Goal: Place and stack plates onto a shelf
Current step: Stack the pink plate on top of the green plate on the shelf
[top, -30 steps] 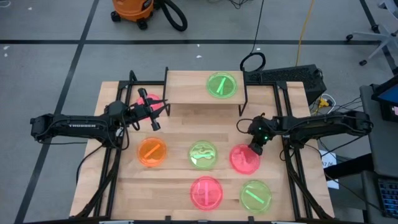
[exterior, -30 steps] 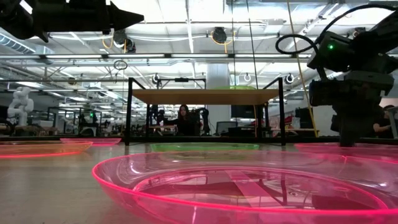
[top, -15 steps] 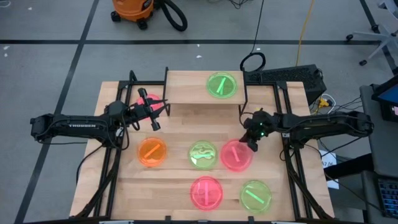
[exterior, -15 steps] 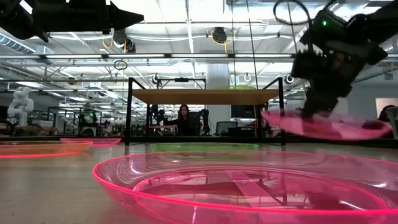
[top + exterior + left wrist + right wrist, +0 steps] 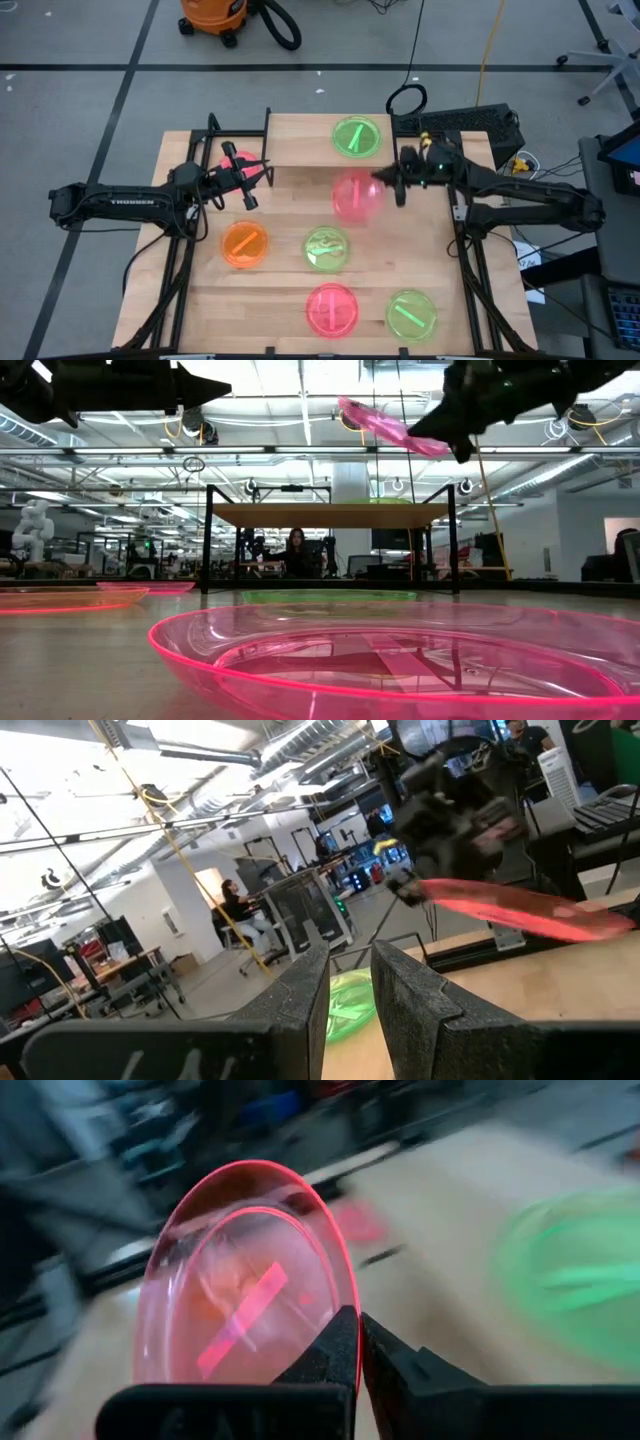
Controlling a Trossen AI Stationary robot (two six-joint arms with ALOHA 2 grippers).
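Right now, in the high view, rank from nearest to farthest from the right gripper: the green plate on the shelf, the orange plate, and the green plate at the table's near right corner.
Measured from the right gripper, which pinches a pink plate:
1. Green plate on the shelf, just beyond it.
2. Green plate at the near right corner.
3. Orange plate, across on the left side.

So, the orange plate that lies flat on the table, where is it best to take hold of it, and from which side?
Probably at the thin raised rim. The orange plate lies flat on the table, so only its edge gives the fingers something to pinch. The side facing the left end effector seems the natural approach, coming down from above, since that arm waits nearest.
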